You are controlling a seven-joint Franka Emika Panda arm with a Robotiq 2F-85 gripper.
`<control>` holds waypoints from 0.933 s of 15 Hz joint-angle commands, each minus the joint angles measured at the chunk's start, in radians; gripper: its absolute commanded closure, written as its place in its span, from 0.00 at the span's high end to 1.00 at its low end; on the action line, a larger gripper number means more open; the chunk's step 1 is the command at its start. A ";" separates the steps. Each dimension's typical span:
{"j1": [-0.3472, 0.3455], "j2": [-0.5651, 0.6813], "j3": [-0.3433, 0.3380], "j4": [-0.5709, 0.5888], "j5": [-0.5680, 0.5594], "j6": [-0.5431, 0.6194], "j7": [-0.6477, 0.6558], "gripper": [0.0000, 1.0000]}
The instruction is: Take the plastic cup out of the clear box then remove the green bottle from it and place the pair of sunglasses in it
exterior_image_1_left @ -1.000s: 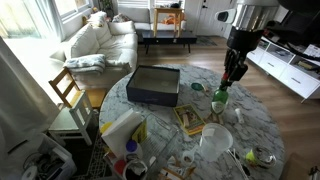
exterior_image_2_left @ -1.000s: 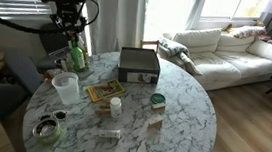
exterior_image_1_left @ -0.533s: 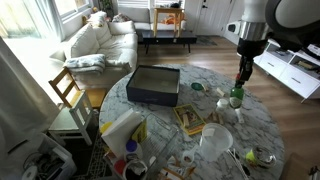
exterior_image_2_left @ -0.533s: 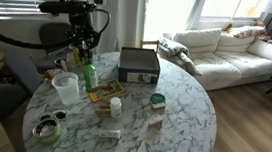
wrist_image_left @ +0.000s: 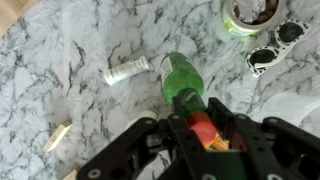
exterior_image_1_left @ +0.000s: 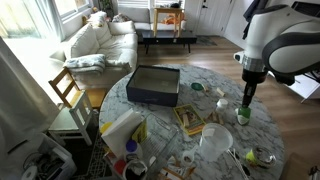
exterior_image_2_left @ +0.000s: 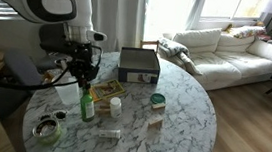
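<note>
The robot's black two-fingered gripper (exterior_image_2_left: 85,84) held the small slim dark green bottle (exterior_image_2_left: 87,108) by its neck over the round white-marbled table (exterior_image_2_left: 182,116), jaws closed narrow around it, in a sunlit living room. The bottle stood upright, its base at or just above the marble; the pictures did not show which. In the wrist view, the gripper (wrist_image_left: 195,110) clasped the bottle (wrist_image_left: 180,75) from both sides, with a small white tube (wrist_image_left: 127,70) lying on the marble near it and a pair of white-framed sunglasses (wrist_image_left: 272,48) further off.

The tall translucent whitish plastic cup (exterior_image_1_left: 215,140) stood upright on the table, outside the wide shallow open box with dark sides (exterior_image_1_left: 150,95) and just beside the gripper (exterior_image_1_left: 246,100) and bottle (exterior_image_1_left: 243,115). The box (exterior_image_2_left: 138,74) sat well apart from the bottle, toward the table's far edge, before a white sofa (exterior_image_2_left: 219,49).
</note>
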 commanded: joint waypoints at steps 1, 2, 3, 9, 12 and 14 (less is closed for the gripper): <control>-0.021 -0.028 -0.011 -0.116 -0.028 0.143 0.084 0.08; -0.027 -0.032 -0.013 -0.138 -0.029 0.175 0.102 0.08; -0.033 -0.034 -0.015 -0.157 -0.026 0.203 0.116 0.08; -0.054 -0.038 -0.017 -0.222 -0.027 0.324 0.167 0.08; -0.062 -0.045 -0.017 -0.246 -0.027 0.359 0.182 0.08; -0.068 -0.054 -0.015 -0.253 -0.032 0.356 0.195 0.58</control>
